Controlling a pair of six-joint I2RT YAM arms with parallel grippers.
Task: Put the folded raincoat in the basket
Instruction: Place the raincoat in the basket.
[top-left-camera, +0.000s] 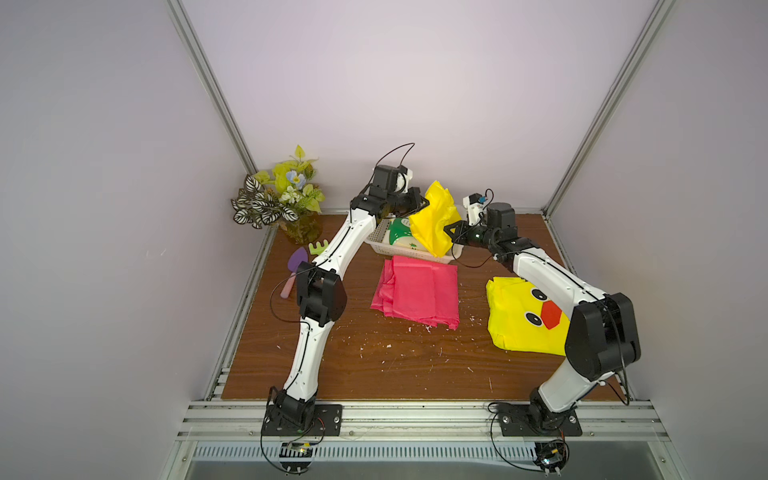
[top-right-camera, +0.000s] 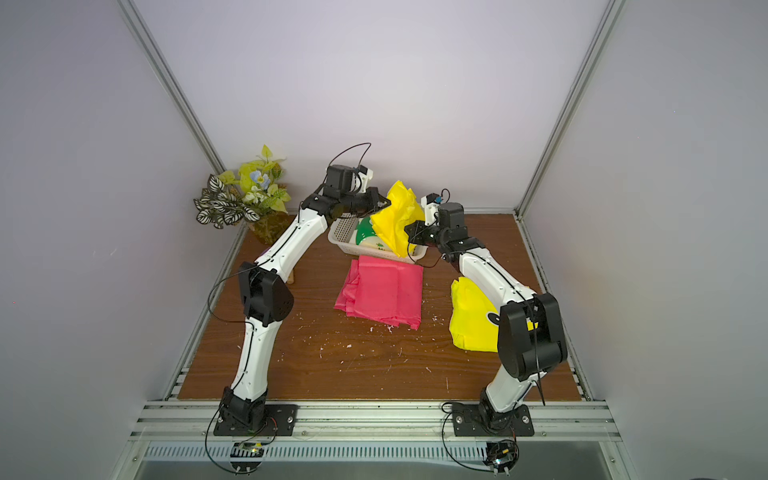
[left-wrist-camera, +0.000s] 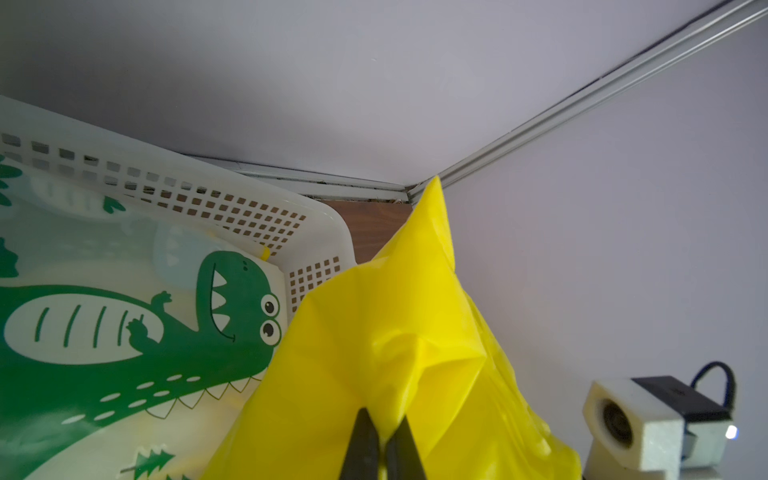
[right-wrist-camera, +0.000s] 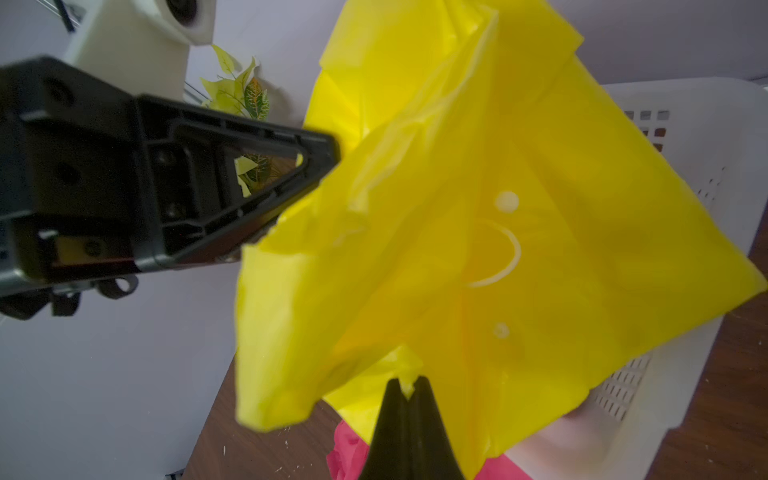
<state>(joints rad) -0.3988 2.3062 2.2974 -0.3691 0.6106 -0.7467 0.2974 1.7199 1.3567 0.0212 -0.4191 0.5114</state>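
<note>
Now both pincers are closed on the raincoat (top-left-camera: 434, 220). The left pincer (top-left-camera: 424, 203) pinches one edge and the right pincer (top-left-camera: 449, 231) pinches another fold, so the yellow sheet hangs between them, loose and bunched rather than flat. Directly below them stands the basket (top-left-camera: 399, 252), which already holds a dinosaur coat (top-left-camera: 398, 236).

I judge the release to be the main danger. The lowest part of the raincoat hangs beside the right pincer, at or over the near rim; I cannot tell which. If the pincers let go at this place, it may drape over the rim and slide out onto the pink coat (top-left-camera: 419, 291), which lies just behind the pincers, toward the robot. The thin plastic may also cling to a finger and lift out again. The basket looks light, so a pincer going too low could push or tip it.

Farther out, a duck coat (top-left-camera: 515, 328) lies beside the right arm, and a plant (top-left-camera: 278, 195) and small toys (top-left-camera: 297, 259) are beyond the left arm. The surface (top-left-camera: 374, 365) is brown wood grain with white flecks. Pale lilac walls (top-left-camera: 415, 83) close three sides, with aluminium profiles (top-left-camera: 210, 83) in the corners.
</note>
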